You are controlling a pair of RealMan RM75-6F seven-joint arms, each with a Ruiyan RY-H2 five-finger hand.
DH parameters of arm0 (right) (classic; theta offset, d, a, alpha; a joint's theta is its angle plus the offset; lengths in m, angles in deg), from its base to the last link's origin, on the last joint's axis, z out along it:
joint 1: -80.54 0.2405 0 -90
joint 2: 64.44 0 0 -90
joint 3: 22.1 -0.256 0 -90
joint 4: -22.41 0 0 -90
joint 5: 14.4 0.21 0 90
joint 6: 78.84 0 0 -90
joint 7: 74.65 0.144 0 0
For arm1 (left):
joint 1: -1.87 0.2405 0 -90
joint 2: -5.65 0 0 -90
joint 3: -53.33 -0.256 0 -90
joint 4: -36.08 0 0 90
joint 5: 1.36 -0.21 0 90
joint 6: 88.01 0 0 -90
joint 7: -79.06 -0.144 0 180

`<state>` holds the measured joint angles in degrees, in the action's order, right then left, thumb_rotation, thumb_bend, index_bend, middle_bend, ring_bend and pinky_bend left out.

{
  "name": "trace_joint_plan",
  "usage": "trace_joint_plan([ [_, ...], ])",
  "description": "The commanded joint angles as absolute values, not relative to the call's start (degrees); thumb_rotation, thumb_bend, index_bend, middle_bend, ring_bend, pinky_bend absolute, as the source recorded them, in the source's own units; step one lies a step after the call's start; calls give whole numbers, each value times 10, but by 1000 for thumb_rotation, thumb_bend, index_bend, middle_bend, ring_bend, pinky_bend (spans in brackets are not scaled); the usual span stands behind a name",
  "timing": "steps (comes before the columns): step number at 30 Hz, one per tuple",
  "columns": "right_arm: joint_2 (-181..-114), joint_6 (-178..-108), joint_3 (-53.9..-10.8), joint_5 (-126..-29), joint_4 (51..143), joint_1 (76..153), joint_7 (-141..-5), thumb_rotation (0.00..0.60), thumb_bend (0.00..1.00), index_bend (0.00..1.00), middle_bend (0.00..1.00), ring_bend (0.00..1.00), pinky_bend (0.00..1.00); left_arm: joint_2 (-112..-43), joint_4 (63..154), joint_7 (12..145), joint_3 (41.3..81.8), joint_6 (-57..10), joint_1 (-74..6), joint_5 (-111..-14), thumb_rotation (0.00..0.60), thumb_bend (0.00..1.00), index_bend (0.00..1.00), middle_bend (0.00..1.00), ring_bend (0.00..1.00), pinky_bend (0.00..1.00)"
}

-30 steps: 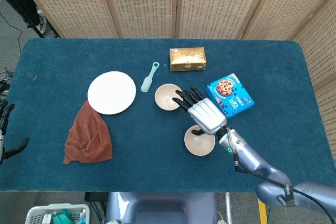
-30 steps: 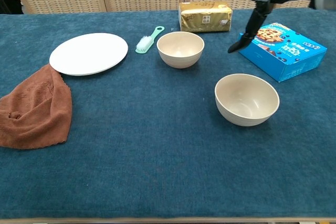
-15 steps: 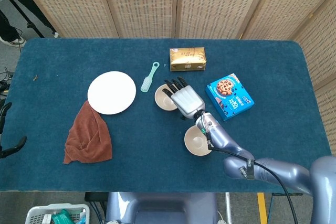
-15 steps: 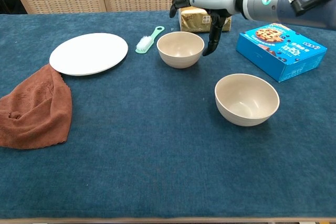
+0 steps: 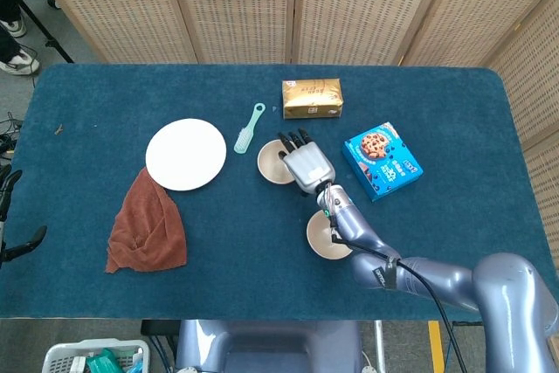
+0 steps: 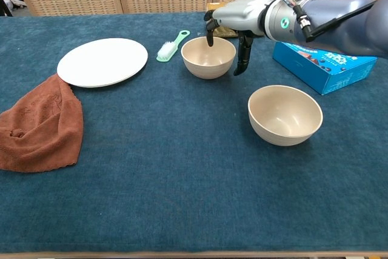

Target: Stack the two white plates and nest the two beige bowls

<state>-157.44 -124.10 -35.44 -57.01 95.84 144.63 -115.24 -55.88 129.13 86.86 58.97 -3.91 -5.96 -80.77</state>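
Change: Right hand [image 6: 237, 22] had moved leftward since a second before, from beside the cookie box to directly over the far beige bowl; nothing else on the table had shifted.
White plates: only one disc [image 6: 102, 61] showed, at the table's left, looking like both plates already stacked, though I could not tell for certain. Its near edge touched a rust-brown cloth [image 6: 39, 127].
Brush: a mint-green scrub brush [image 6: 172, 46] lay between plate and far bowl.
Far beige bowl: upright and empty [image 6: 208, 57], matte and smooth, just behind the table's middle.
Right hand: fingers apart and hooked downward, holding nothing; fingertips [image 6: 210, 40] dipped over the far rim while the thumb hung outside the bowl's right wall. Contact with the rim could not be judged.
Near beige bowl: upright, empty [image 6: 285, 114], right of centre and apart from the other.
Left hand: hanging [image 5: 7, 216] off the table's left edge; fingers spread open, holding nothing.
Step in hand: judged to be the grasp of the far bowl, with nesting not yet done.
Next move: likely needed the fingers pinching the rim, then a lift across into the near bowl.
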Motion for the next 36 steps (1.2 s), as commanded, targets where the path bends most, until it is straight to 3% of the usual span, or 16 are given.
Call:
trace_joint_plan([
  [1, -1605, -1237, -353, -592, 911, 1447, -1116, 600, 203, 346, 0, 0, 0, -560, 1290, 871, 592, -41, -60, -805, 600, 266, 0, 0, 0, 0],
  [5, -1626, -1225, -350, -617, 868, 1450, -1088, 600, 275, 366, 0, 0, 0, -560, 1290, 873, 592, -44, -60, -806, 600, 267, 0, 0, 0, 0],
  [8, -1638, -1219, -352, -628, 846, 1451, -1068, 600, 382, 401, 3, 0, 0, -560, 1288, 874, 595, -45, -59, -803, 600, 267, 0, 0, 0, 0],
  [13, -1649, -1219, -350, -657, 829, 1448, -1041, 600, 521, 511, 23, 0, 0, -561, 1286, 876, 597, -49, -58, -799, 600, 267, 0, 0, 0, 0],
  [20, -1657, -1236, -345, -704, 813, 1437, -1006, 600, 529, 608, 54, 0, 0, -562, 1284, 876, 598, -52, -58, -800, 600, 266, 0, 0, 0, 0],
  [36, -1577, -1321, -338, -811, 900, 1379, -925, 600, 530, 634, 80, 0, 0, -565, 1287, 871, 594, -59, -60, -809, 600, 266, 0, 0, 0, 0],
])
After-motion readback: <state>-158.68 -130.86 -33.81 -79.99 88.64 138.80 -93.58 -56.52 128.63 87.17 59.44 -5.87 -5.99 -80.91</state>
